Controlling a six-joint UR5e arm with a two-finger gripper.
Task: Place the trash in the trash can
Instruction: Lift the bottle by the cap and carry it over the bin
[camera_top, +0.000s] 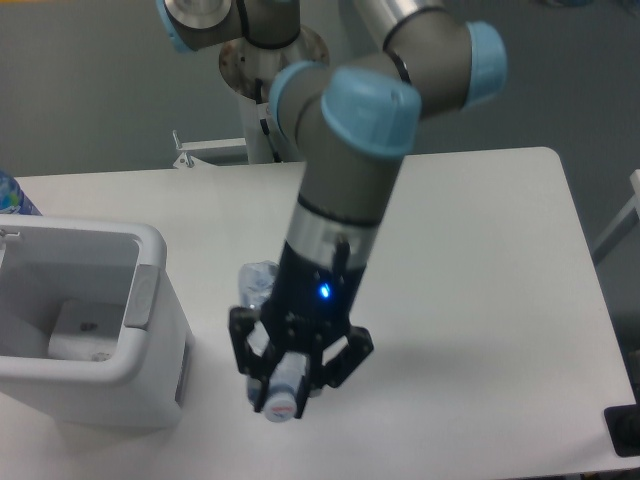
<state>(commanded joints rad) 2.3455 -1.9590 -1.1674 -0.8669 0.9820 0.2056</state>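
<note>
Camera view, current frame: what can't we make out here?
- Bottle: the arm and tool hide its middle; label unreadable.
- Tool: the finger pads' contact with the bottle is hidden by the tool body.
- Bin: the left part is cut off by the frame edge.
- Mark on the floor of the bin: too small and blurred to be read.

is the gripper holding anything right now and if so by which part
Yes. The gripper holds the bottle near its capped neck end.
</note>
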